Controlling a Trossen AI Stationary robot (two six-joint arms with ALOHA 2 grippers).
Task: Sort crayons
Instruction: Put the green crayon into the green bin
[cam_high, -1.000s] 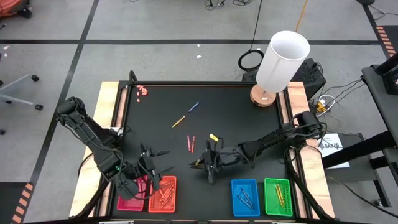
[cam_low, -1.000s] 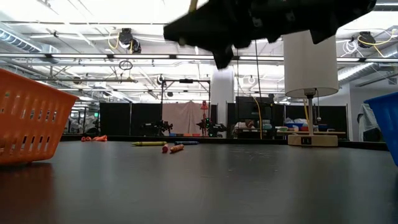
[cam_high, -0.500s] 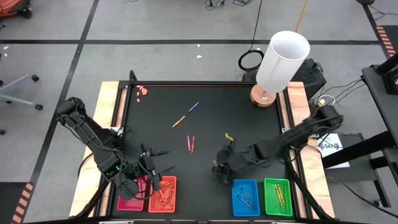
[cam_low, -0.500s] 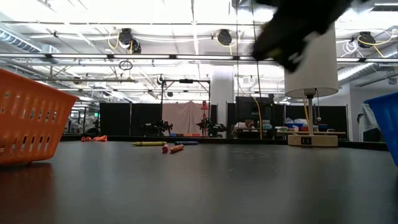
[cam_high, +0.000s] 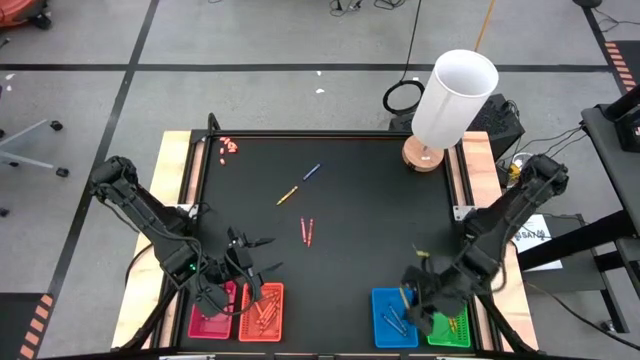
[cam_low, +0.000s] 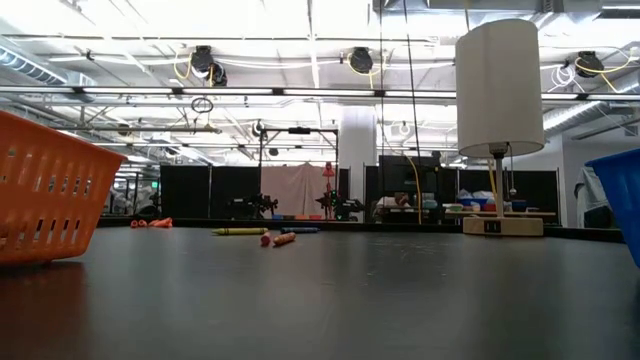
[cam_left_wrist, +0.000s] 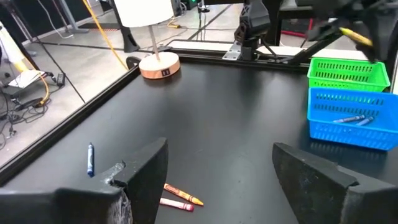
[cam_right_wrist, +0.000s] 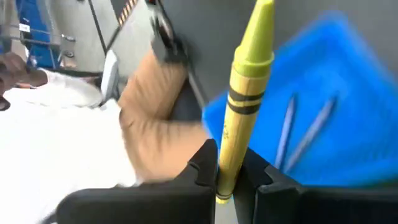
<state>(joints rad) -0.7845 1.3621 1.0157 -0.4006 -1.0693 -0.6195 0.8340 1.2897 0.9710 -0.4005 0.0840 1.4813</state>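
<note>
Right wrist view: the right gripper (cam_right_wrist: 227, 180) pinches a yellow crayon (cam_right_wrist: 244, 99) with black-banded paper wrap, standing upright between its fingers, above the blue tray (cam_high: 392, 316) holding blue crayons (cam_left_wrist: 348, 118). The left gripper (cam_left_wrist: 217, 171), fingers spread, hangs just beyond the orange tray (cam_high: 262, 311). Loose crayons (cam_high: 307, 231) lie mid-table.

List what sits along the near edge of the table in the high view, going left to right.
Pink tray → orange tray → blue tray → green tray. The left gripper hangs just beyond the pink and orange trays; the right gripper, holding a yellow crayon, hangs between the blue and green trays.
</note>
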